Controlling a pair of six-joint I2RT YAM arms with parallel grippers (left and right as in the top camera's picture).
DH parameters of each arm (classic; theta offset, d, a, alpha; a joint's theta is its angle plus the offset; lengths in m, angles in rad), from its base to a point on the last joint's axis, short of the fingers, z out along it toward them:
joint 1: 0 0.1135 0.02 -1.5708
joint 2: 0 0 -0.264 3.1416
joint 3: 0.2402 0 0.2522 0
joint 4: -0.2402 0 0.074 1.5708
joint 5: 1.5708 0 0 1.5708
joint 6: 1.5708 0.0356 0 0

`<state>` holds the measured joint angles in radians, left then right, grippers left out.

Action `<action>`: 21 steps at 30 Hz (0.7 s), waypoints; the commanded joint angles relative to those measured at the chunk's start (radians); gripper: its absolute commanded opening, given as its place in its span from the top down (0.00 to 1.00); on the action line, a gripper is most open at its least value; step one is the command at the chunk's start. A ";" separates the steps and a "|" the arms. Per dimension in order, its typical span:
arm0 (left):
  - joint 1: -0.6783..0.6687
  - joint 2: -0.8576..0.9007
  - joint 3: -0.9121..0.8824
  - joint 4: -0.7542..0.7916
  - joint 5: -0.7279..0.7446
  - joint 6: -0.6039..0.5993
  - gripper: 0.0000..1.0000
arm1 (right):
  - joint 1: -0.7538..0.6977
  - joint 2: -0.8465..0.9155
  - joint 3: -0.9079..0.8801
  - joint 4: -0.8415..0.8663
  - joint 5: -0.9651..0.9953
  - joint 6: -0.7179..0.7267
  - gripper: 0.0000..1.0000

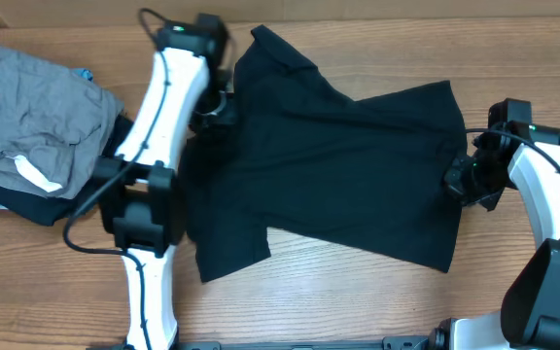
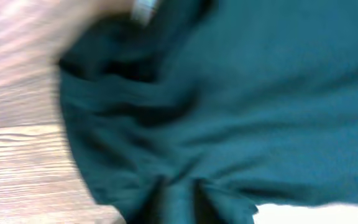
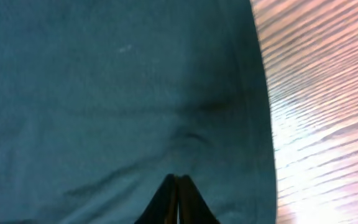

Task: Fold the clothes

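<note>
Overhead view: the black T-shirt (image 1: 338,165) lies spread on the wooden counter (image 1: 358,301) between my two arms.
My left jaws are closing above its fabric at the neck end, blurred in the wrist view, with the white tag (image 2: 143,9) nearby. My right jaws are pressed together above the cloth near the opposite edge. Beyond my left arm, well apart, a grey garment (image 1: 27,107) lies atop a dark garment (image 1: 27,206).

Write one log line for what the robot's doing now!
T-shirt: spread out, unfolded | left pincer: at collar side, closing, blurred | right pincer: shut above cloth near hem | grey garment: aside, untouched
</note>
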<state>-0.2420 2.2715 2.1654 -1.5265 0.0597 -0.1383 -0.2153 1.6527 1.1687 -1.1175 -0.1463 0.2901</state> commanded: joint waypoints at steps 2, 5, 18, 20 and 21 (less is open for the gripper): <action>-0.104 -0.015 -0.075 -0.041 0.024 0.022 0.96 | 0.006 -0.001 -0.113 0.079 -0.032 0.013 0.96; -0.159 -0.015 -0.142 -0.048 0.060 0.022 0.96 | 0.006 -0.001 -0.186 0.156 -0.031 0.023 0.96; -0.285 -0.016 -0.215 -0.124 0.060 0.030 0.96 | 0.005 0.017 -0.299 0.309 0.026 0.028 0.96; -0.294 -0.016 -0.226 -0.110 0.061 0.030 0.96 | 0.005 0.044 -0.299 0.318 0.041 0.028 0.96; -0.296 -0.016 -0.236 -0.109 0.061 0.030 0.96 | 0.005 0.061 -0.299 0.323 0.070 0.028 0.96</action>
<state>-0.5243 2.2715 1.9526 -1.6402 0.1169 -0.1272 -0.2134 1.6711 0.8745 -0.8074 -0.1287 0.3130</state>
